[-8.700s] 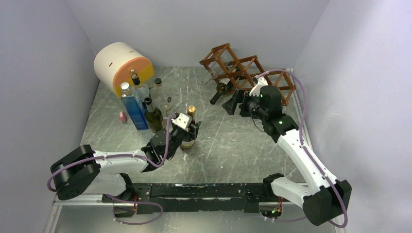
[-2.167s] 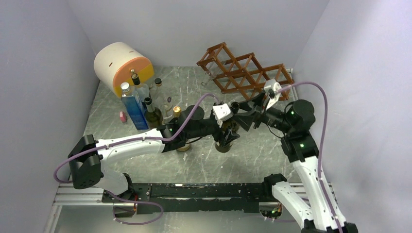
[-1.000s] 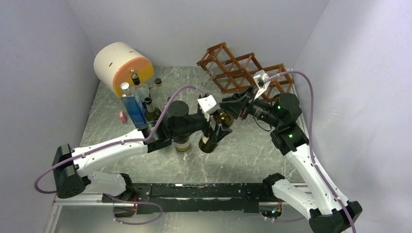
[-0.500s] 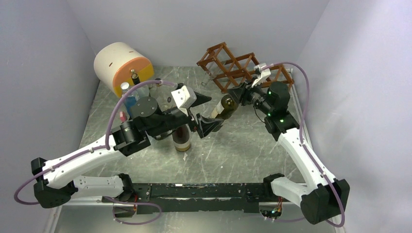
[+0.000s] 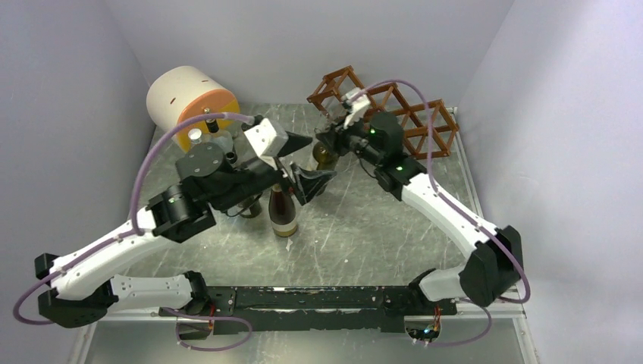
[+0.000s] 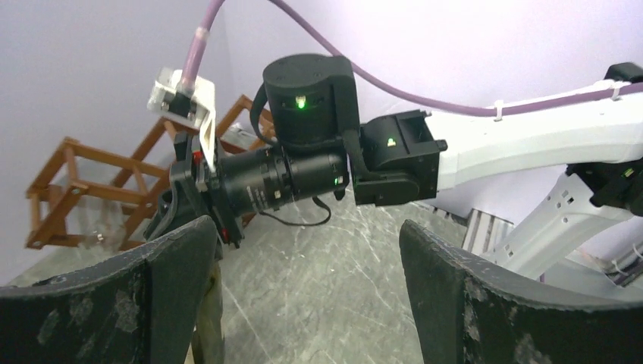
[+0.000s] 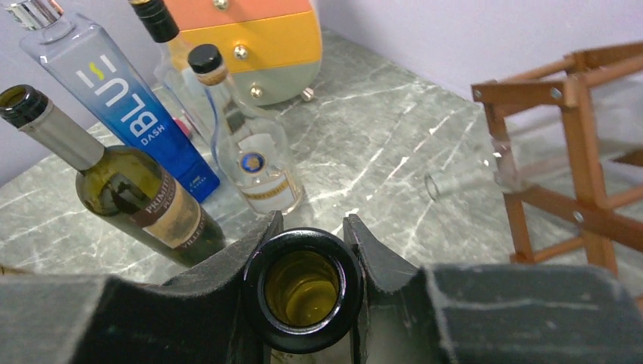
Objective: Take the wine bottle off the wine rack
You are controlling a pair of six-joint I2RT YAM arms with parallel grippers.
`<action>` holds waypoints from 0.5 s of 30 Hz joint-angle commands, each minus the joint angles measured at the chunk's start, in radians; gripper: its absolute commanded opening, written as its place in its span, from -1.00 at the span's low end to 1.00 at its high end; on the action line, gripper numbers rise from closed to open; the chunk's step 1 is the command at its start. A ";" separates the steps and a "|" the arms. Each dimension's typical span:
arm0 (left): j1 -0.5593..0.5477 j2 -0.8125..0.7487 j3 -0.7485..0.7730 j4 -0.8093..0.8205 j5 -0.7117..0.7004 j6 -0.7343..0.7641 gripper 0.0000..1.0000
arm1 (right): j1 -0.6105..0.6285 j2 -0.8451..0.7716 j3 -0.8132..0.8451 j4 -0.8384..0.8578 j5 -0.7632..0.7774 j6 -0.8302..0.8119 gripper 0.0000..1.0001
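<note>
The wine bottle (image 5: 324, 157), olive-green glass with an open mouth (image 7: 303, 290), hangs upright by its neck, away from the reddish-brown wine rack (image 5: 402, 117). My right gripper (image 7: 312, 227) is shut on that neck, in front of the rack's left end (image 5: 334, 144). Whether the bottle's base touches the table is hidden. My left gripper (image 5: 311, 161) is raised just left of the bottle, open, with nothing between its fingers (image 6: 303, 250). Its view shows the right wrist (image 6: 303, 163), the rack (image 6: 68, 189) and a strip of olive glass (image 6: 208, 318) behind its left finger.
A white-and-orange cylinder (image 5: 189, 102) lies at the back left. Near it stand a blue bottle (image 7: 129, 114), a clear bottle (image 7: 254, 163) and a labelled green bottle (image 7: 140, 197). Another dark bottle (image 5: 283, 216) stands under the left arm. A clear glass neck (image 7: 455, 178) sticks out of the rack.
My right gripper has carried the wine bottle left and toward the back of the table. The left gripper has come away from the bottle's body, rising and pulling back left.
</note>
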 commanded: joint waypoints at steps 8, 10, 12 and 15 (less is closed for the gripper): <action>0.000 -0.185 0.013 -0.112 -0.290 0.021 0.87 | 0.244 0.235 0.235 0.114 0.177 -0.195 -1.00; 0.000 -0.214 0.000 -0.112 -0.308 0.021 0.86 | 0.258 0.274 0.249 0.124 0.177 -0.199 -1.00; 0.000 -0.232 -0.005 -0.121 -0.316 0.018 0.87 | 0.268 0.300 0.262 0.125 0.174 -0.208 -1.00; 0.000 -0.243 -0.003 -0.138 -0.319 0.017 0.87 | 0.287 0.318 0.261 0.133 0.171 -0.228 -1.00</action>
